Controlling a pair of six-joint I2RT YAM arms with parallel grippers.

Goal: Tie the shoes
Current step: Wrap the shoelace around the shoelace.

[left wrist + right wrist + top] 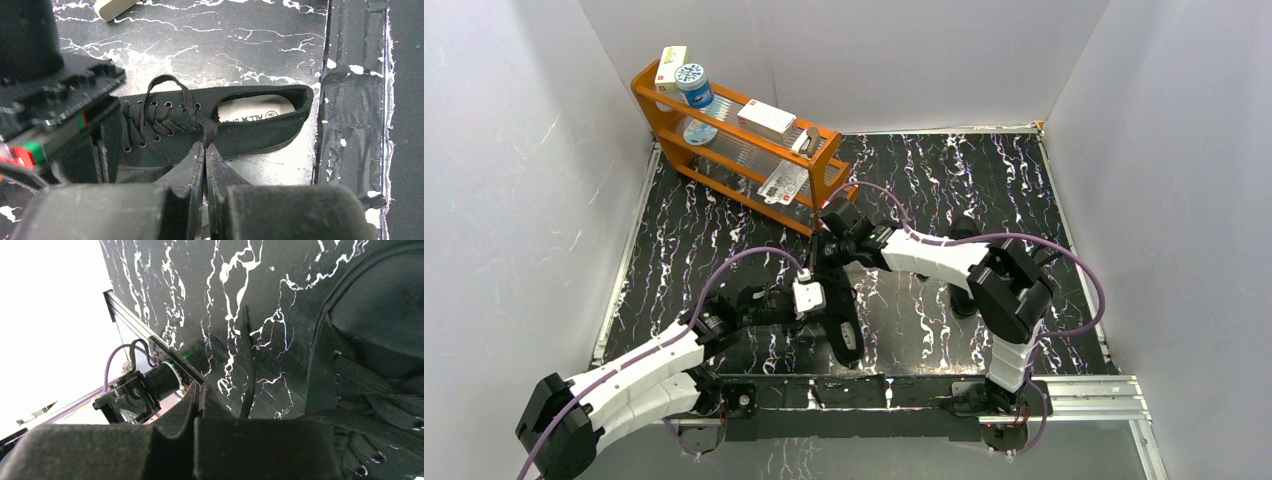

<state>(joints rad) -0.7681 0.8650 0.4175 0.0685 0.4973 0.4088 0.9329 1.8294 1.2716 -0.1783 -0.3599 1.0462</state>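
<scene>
**Pull both lace ends evenly, without dragging the shoe**

The black canvas low-top shoe (250, 135) sits in the near middle of the black white-veined surface (225, 40), between the two arms, with its heel toward the near edge.

The left end effector (205, 150) is pinched closed. A thin black lace (207, 131) runs from the top eyelets straight into its tips, so it appears to hold that strand. The right end effector (200, 392) is closed too. A loose lace strand (247, 365) lies just beside it, but I cannot tell whether it is gripped.

I judge the pull should be slow and balanced. A hard tug could slide the light shoe or collapse the lace loop (165, 80) above the eyelets.

At the far left, an orange tiered rack (649, 100) holds a blue tub with a pale lid and white cartons (766, 118). The shoe's opening shows only a pale insole (255, 107).
</scene>
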